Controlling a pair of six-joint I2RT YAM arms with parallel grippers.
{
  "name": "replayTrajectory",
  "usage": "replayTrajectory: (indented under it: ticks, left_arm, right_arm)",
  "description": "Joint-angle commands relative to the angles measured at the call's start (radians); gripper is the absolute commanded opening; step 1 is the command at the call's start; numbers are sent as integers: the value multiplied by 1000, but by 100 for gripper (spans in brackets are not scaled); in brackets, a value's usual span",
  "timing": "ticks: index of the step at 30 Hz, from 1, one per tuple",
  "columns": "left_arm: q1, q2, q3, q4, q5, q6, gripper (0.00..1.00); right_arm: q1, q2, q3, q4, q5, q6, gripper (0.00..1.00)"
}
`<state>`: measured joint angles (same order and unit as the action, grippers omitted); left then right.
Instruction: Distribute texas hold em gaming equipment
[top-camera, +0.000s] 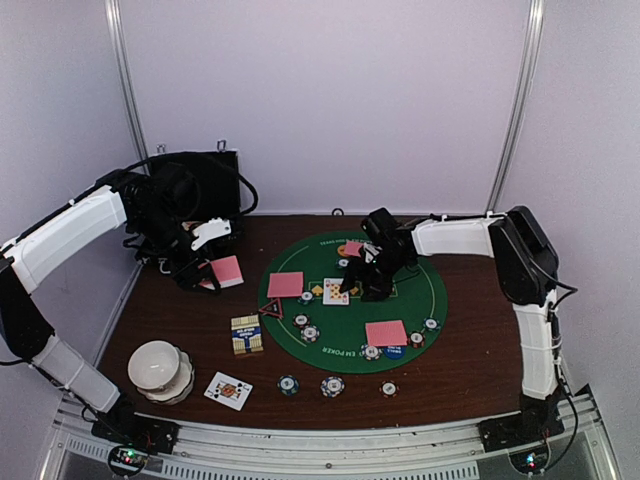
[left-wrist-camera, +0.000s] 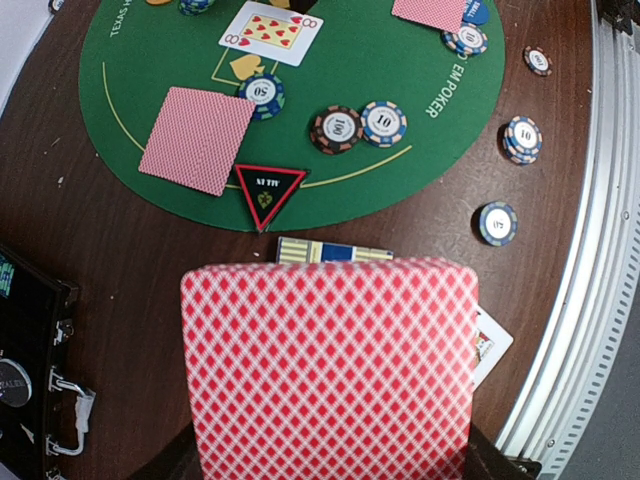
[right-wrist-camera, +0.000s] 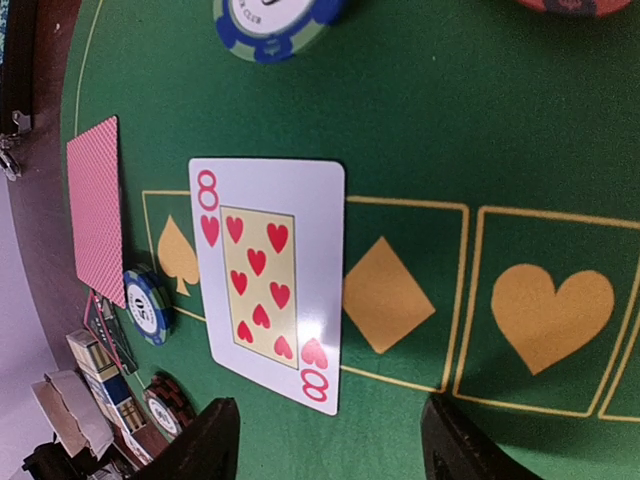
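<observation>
My left gripper (top-camera: 208, 278) is shut on a deck of pink-backed cards (top-camera: 227, 271), held above the brown table left of the green mat (top-camera: 420, 300). In the left wrist view that deck (left-wrist-camera: 325, 370) fills the lower frame and hides the fingers. My right gripper (top-camera: 362, 282) is open and empty, low over the mat, its fingertips (right-wrist-camera: 205, 440) just beside a face-up eight of hearts (right-wrist-camera: 265, 280). Face-down pink cards (top-camera: 285, 284) (top-camera: 386, 332) lie on the mat. The red-black triangle marker (left-wrist-camera: 268, 190) sits at the mat's edge. Striped chips (left-wrist-camera: 336, 128) (left-wrist-camera: 383, 122) lie near it.
A blue-yellow card box (top-camera: 247, 334) stands left of the mat. A white bowl stack (top-camera: 160, 370) and a face-up card (top-camera: 228, 390) sit front left. Three chips (top-camera: 332, 385) lie near the front edge. The black case (top-camera: 205, 185) is back left.
</observation>
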<state>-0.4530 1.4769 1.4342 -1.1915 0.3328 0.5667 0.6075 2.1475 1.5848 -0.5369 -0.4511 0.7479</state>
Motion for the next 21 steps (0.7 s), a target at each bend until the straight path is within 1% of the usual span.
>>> replayTrajectory:
  ticks: [1,5,12,16,21]
  left_arm:
    - [7,-27,14,3,15,12,0]
    - [7,-26,9,2,15,14,0]
    - [7,-23,12,2,19,14,0]
    - [7,-23,11,3,15,14,0]
    - [7,-26,7,2,17,13,0]
  right_arm:
    - [-8,39,40,39,-62,66,63]
    - [-10,75,49,74,-102,108,61]
    - [-9,114,52,119,-107,175,56]
    - [-10,116,40,167,-111,225,54]
    - [-9,97,42,171,-102,235,53]
